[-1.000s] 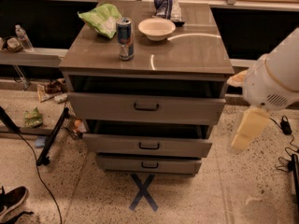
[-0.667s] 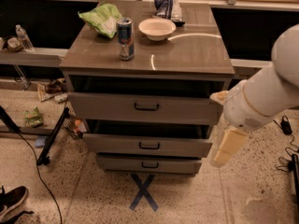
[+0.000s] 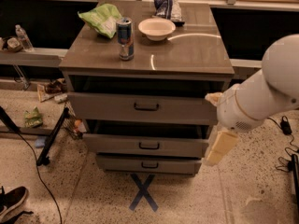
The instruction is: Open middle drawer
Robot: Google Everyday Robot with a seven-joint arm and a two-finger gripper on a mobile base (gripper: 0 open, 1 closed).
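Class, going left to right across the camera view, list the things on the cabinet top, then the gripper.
In order: green bag → can → white bowl → blue-and-white bag → gripper, hanging by the middle drawer at its right end, lower than the cabinet top.

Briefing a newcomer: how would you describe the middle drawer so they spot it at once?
Find the grey-brown cabinet holding a can and bowl. The middle drawer is its second front of three, under the taller top drawer, above the smaller lowest drawer; the gripper hangs by its right end.
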